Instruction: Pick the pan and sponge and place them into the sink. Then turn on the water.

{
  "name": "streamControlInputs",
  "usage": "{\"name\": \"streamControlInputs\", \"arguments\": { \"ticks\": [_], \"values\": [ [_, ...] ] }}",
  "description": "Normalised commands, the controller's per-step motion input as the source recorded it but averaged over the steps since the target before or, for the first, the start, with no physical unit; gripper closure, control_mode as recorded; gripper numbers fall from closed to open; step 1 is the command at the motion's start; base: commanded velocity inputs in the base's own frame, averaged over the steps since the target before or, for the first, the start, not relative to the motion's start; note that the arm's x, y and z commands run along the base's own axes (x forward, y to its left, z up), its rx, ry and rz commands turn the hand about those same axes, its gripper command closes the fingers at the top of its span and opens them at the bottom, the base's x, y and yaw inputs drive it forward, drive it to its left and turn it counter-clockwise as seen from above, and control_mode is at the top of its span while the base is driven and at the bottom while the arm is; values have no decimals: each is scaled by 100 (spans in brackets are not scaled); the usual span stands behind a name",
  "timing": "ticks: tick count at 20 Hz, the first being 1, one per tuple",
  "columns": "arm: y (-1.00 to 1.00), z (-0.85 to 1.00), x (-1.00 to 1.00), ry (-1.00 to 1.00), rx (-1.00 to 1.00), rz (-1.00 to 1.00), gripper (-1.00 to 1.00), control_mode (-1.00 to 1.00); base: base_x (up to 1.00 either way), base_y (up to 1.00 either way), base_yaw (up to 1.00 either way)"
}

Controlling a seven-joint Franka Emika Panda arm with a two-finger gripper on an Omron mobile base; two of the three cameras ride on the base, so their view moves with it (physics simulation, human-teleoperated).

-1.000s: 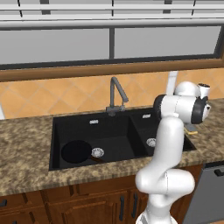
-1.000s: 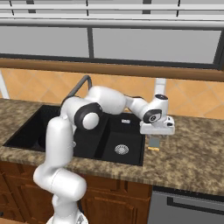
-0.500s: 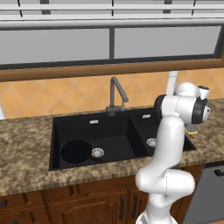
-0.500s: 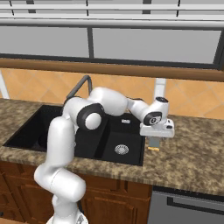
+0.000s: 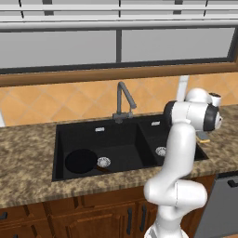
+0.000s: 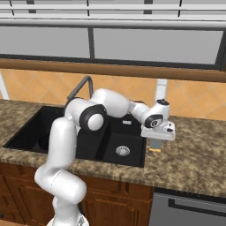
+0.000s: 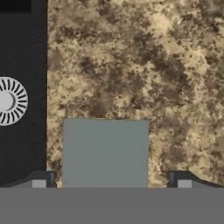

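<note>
While tool (image 7: 111, 183) gapes wide | sponge (image 7: 105, 153) between tips | sink (image 7: 22, 52) edge beside

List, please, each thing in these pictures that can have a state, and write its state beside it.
pan: lying in the large basin of the sink, beside the drain
sponge: flat on the counter beside the sink, grey-green face up, not gripped
sink: dry, no water seen in it
faucet: off, no stream falls from it
hand: open, low over the sponge, one fingertip on each side
</note>
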Motion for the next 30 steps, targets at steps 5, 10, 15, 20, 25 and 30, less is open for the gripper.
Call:
{"name": "streamControlInputs", "arguments": {
  "ticks": [5, 10, 15, 20, 25, 30],
  "values": [
    [0, -22, 9, 0, 0, -5, -100, -100, 0, 0, 0],
    [0, -33, 8, 0, 0, -3, -100, -100, 0, 0, 0],
    [0, -51, 4, 0, 0, -2, 100, -100, 0, 0, 0],
    [0, -49, 0, 0, 0, -1, 100, -100, 0, 0, 0],
    [13, 2, -34, -8, 2, 0, 100, -100, 0, 0, 0],
    [30, 56, -64, -10, 3, 0, 100, -100, 0, 0, 0]
  ]
}}
